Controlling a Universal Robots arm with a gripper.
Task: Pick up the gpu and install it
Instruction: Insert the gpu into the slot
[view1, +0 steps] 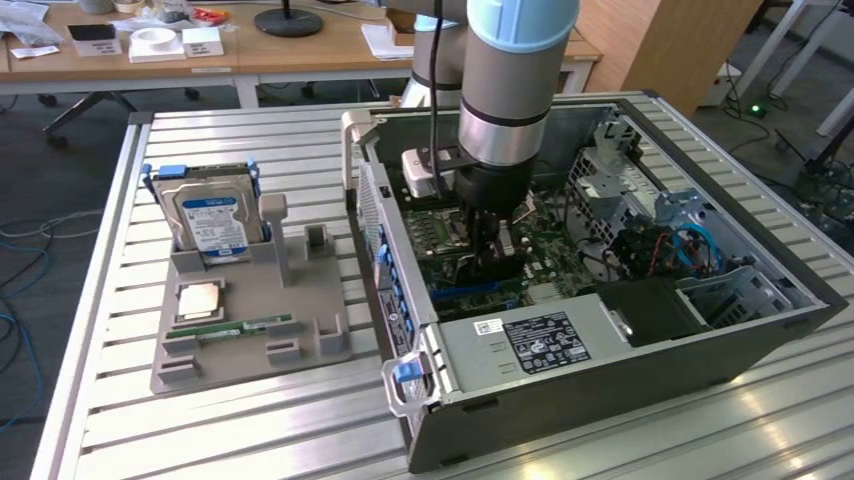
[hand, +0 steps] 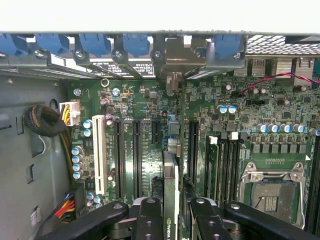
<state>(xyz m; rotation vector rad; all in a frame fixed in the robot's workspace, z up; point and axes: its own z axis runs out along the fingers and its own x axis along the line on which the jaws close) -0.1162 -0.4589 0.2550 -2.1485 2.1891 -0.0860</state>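
My gripper is down inside the open computer case, over the green motherboard. In the wrist view the black fingers are shut on the gpu. It shows edge-on as a thin green and black card standing upright between the pads. The card hangs just over the long black expansion slots, in line with a gap between them. Its far end reaches toward the silver bracket openings in the case's rear wall. I cannot tell whether the card's lower edge touches a slot.
A grey fixture at the exterior view's left holds a silver hard drive, a processor chip and a narrow memory stick. Blue clips line the rear wall. An empty processor socket, a cable bundle and the power supply flank the slots.
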